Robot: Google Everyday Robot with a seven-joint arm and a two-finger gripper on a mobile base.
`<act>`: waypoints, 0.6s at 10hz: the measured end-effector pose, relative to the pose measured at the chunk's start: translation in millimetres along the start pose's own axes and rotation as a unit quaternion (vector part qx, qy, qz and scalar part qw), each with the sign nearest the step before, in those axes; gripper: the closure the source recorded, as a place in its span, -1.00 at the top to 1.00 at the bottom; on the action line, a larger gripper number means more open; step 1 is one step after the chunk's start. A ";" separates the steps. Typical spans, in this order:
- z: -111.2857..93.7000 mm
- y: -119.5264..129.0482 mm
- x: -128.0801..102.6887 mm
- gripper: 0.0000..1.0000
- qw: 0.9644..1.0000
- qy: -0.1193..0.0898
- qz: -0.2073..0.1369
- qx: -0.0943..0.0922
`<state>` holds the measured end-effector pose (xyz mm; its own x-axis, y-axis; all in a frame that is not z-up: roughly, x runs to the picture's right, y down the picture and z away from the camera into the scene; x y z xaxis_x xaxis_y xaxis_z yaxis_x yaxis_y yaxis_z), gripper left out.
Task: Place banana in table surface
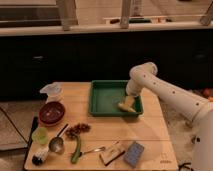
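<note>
The banana (125, 106), small and pale yellow, lies in the near right corner of the green tray (106, 97). My gripper (128, 101) hangs from the white arm that comes in from the right. It is low over the tray, right above the banana, and hides part of it. The light-brown wooden table surface (150, 131) carries the tray at its back middle.
On the left of the table stand a white cup (51, 91), a red bowl (51, 113) and a green cup (40, 135). In front lie a spoon (57, 143), a dark cluster of small fruit (77, 130), a long green vegetable (76, 150), a fork (92, 149), a tan packet (112, 152) and a blue packet (134, 153).
</note>
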<state>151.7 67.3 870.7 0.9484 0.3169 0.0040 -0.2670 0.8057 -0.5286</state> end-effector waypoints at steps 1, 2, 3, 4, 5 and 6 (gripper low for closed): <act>4.8 -0.8 2.5 0.60 1.000 -0.001 0.007 0.000; 9.7 -2.0 6.7 0.60 1.000 -0.002 0.013 0.002; 12.5 -3.0 9.7 0.60 1.000 -0.003 0.018 0.004; 16.5 -3.1 12.3 0.60 1.000 -0.005 0.022 0.004; 19.2 -3.5 14.7 0.60 1.000 -0.006 0.025 0.005; 24.8 -2.8 19.0 0.60 1.000 -0.007 0.029 0.003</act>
<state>166.2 83.5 893.3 0.9287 0.3705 -0.0150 -0.3229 0.7883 -0.5238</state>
